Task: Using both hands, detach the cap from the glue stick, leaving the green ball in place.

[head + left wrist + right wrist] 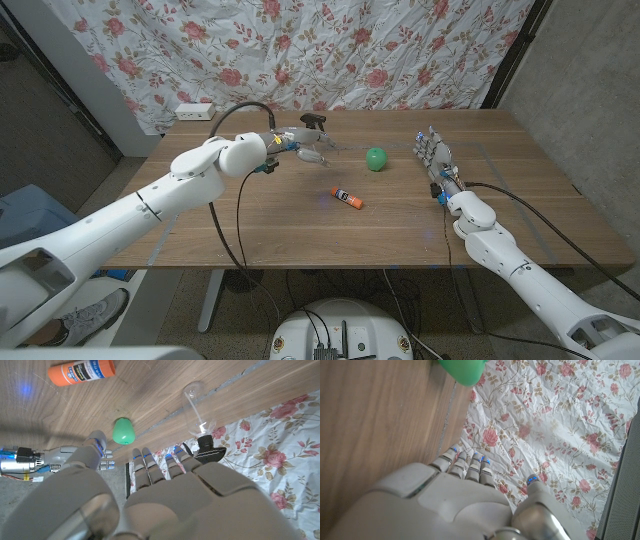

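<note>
Our left robot hand (305, 147) hangs over the far part of the counter (260, 215), fingers apart and holding nothing, beside a clear spray bottle with a black trigger head by the back edge. Our right robot hand (436, 160) stands on its edge at the counter's right side, fingers apart and straight, also holding nothing. We judge that both are poised wide of the work so each can come in from its own side, as a 2-handed pull needs.

Between them lies the 1 glue stick (347, 198), on its side near the counter's middle, orange with a white label, its cap on. It sits nearer us than either robot hand and touches neither. The 1 green ball (375, 159) rests farther back, a little toward the right robot hand and apart from the glue stick; we judge the gap leaves room to reach the stick without nudging the ball.

Behind the counter hangs a floral cloth (330, 50), and 1 white power strip (194, 111) sits at the far left corner. The count: 2 robot hands, 1 glue stick, 1 ball, 1 spray bottle.
</note>
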Action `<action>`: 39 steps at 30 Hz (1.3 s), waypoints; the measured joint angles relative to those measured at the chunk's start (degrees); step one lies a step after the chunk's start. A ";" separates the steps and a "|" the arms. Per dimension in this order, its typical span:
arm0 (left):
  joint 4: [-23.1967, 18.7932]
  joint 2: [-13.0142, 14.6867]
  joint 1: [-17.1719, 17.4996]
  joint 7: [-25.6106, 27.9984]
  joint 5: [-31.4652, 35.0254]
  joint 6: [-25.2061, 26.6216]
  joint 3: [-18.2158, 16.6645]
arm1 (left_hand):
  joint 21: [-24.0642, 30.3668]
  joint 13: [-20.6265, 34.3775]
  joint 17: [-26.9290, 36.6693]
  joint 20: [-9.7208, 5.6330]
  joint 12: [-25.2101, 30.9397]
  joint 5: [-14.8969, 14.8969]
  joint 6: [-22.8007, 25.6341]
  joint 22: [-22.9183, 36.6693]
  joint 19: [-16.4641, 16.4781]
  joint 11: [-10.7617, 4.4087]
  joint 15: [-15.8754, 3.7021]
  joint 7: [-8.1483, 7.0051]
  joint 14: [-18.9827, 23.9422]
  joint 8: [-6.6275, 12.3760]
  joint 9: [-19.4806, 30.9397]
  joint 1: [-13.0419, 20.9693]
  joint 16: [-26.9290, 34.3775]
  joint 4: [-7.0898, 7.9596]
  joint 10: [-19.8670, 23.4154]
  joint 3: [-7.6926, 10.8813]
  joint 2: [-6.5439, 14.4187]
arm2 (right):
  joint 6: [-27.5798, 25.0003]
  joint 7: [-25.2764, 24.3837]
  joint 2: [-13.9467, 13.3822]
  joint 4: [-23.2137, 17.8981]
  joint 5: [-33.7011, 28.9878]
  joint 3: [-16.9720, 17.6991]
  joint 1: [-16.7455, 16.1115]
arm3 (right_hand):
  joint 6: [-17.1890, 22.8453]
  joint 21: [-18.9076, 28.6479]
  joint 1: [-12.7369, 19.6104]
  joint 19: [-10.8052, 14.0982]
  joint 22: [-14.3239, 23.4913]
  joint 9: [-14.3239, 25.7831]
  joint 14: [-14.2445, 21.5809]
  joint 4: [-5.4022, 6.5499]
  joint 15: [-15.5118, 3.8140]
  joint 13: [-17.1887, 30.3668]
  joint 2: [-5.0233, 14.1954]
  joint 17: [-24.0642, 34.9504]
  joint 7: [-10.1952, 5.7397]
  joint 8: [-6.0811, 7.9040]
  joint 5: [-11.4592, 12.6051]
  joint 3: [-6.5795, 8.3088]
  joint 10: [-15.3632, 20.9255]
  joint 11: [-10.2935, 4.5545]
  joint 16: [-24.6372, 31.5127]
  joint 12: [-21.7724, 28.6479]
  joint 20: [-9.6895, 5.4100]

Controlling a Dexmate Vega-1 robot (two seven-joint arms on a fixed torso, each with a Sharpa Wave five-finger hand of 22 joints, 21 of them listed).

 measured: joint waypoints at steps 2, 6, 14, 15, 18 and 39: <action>0.20 -0.54 -0.41 -0.64 1.24 -0.22 0.48 | 0.00 0.00 0.00 0.00 0.00 0.00 0.10 0.00 0.00 -0.09 -0.01 -0.09 0.39 0.15 0.00 0.61 0.00 0.00 0.53 0.00 0.03 | -0.05 -0.17 -0.05 -0.17 0.00 0.06 -0.13 | 0.00 0.00 0.00 0.00 0.00 0.00 0.00 0.00 0.00 0.00 0.00 0.00 0.00 0.00 0.00 0.00 0.00 0.00 0.00 0.00 0.00; 0.56 -1.56 -1.03 -1.83 3.35 -0.46 1.33 | 0.00 0.00 0.00 0.00 0.00 0.00 0.42 0.00 0.00 -0.19 -0.01 -0.40 0.39 0.15 0.00 1.25 0.00 0.00 0.63 0.00 -0.64 | -0.14 -0.31 -0.09 -0.36 0.02 0.10 -0.31 | 0.00 0.00 0.00 0.00 0.00 0.00 0.00 0.00 0.00 0.00 0.00 -0.05 0.00 0.00 0.00 0.00 0.00 0.00 0.00 0.00 0.00; 1.04 -3.28 -1.79 -3.53 6.82 -0.48 2.80 | 0.01 -0.01 -0.01 0.17 -0.55 -0.49 0.13 0.00 -1.27 -0.19 -0.01 -0.68 0.39 0.15 -0.01 3.22 0.00 0.23 0.63 -0.23 -2.17 | -0.23 -0.39 -0.09 -0.37 0.04 0.12 -0.31 | 0.00 0.00 0.00 0.00 -0.01 -0.01 0.01 -0.24 0.00 0.00 0.00 -0.27 0.00 0.00 0.00 0.25 0.00 0.00 0.00 0.00 0.00; 1.15 -3.67 -1.94 -3.91 7.78 -0.48 3.27 | 0.01 -0.01 -0.01 0.09 -0.68 -0.49 0.08 0.00 -1.35 -0.19 -0.01 -0.73 0.39 0.15 -0.01 3.36 0.00 0.23 0.63 -0.23 -2.31 | -0.27 -0.41 -0.08 -0.33 0.04 0.12 -0.24 | 0.00 0.00 0.00 0.00 -0.01 -0.01 0.01 -0.24 0.00 0.00 0.00 -0.27 0.00 0.00 0.00 0.25 0.00 0.00 0.00 0.00 0.00; 1.28 -4.27 -2.16 -4.43 9.43 -0.53 3.94 | 0.01 0.00 -0.01 -0.10 -0.68 -0.49 0.08 0.00 -1.54 -0.32 -0.01 -0.73 0.39 0.15 -0.01 3.87 0.00 0.48 0.50 -0.48 -2.37 | -0.36 -0.50 -0.06 -0.23 0.04 0.12 -0.14 | 0.00 0.00 0.00 0.00 -0.01 -0.01 0.01 -0.24 0.00 0.00 0.00 -0.27 0.00 0.00 0.00 0.25 0.00 0.00 0.00 0.00 0.00; 2.19 -7.43 -1.21 -5.29 20.27 -0.55 7.12 | 0.01 -0.01 -0.01 -0.10 -0.89 -0.91 -0.76 0.00 -1.53 -0.40 -0.01 -1.56 0.39 -0.24 -0.01 5.92 0.00 0.48 0.41 -1.74 -4.42 | -1.38 -0.76 -0.40 -0.13 0.39 0.43 0.04 | 0.00 0.20 0.00 -0.20 -0.01 -0.02 -0.21 -0.48 0.22 0.00 0.00 -0.53 0.00 0.00 0.00 0.49 0.00 0.00 0.23 0.00 0.20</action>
